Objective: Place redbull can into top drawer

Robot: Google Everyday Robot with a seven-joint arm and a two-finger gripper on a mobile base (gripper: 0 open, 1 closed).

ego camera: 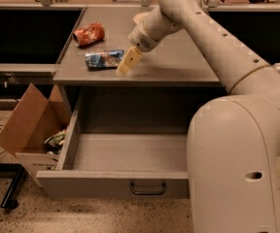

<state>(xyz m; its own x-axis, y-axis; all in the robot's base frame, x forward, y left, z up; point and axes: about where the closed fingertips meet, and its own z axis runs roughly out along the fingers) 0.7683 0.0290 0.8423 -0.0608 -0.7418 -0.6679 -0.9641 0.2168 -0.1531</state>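
Observation:
The redbull can [103, 58], blue and silver, lies on its side on the grey cabinet top [179, 67], left of centre. My gripper [129, 61] hangs from the arm reaching in from the right. It sits just right of the can's end, low over the top, close to it or touching it. The top drawer [125, 152] is pulled wide open below the cabinet top, with its grey floor showing and its dark handle [147, 188] on the front panel.
A red-orange can [89, 34] lies on the cabinet top behind the redbull can. An open cardboard box [30, 125] with rubbish stands on the floor left of the drawer. My robot's large body [237, 164] fills the right foreground, overlapping the drawer's right end.

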